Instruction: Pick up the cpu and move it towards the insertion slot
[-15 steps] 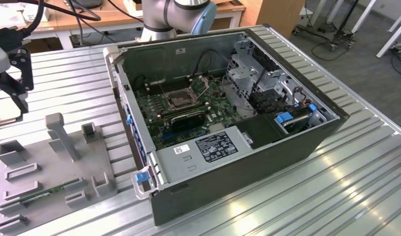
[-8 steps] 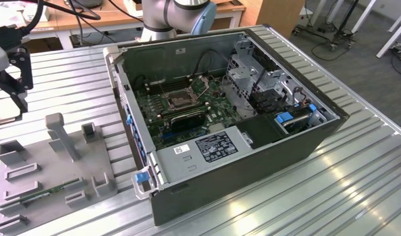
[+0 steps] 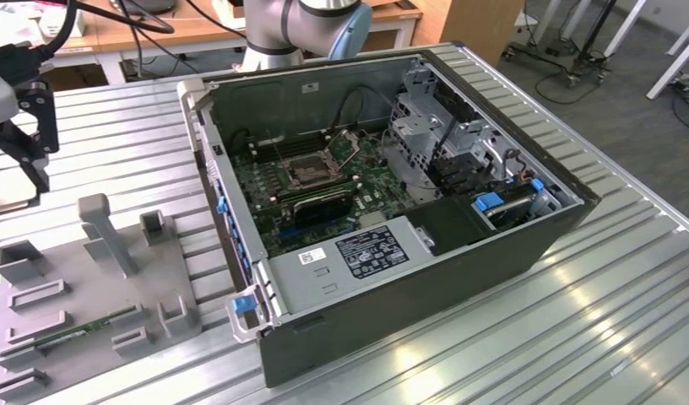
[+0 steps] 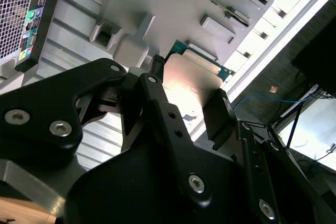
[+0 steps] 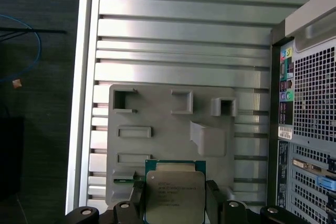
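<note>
In both wrist views my gripper (image 5: 175, 199) (image 4: 189, 92) is shut on the cpu (image 5: 175, 190) (image 4: 191, 80), a thin square chip with a pale metal face and a green edge. A black finger (image 5: 212, 196) presses on each of two opposite sides. The chip hangs above the grey plastic fixture (image 5: 157, 114). In the exterior view the gripper (image 3: 29, 160) is at the far left, above the table's slats. The insertion slot (image 3: 303, 173), a silvery-framed socket with a dark centre, lies on the motherboard inside the open computer case (image 3: 435, 278), well to the exterior view's right of the gripper.
The grey fixture (image 3: 85, 287) has upright posts and recesses, with a green memory stick (image 3: 80, 332) lying in it. The case's tall walls and drive cage (image 3: 429, 126) surround the motherboard. The slatted metal table (image 3: 615, 321) extends around the case. Desks and carts stand behind.
</note>
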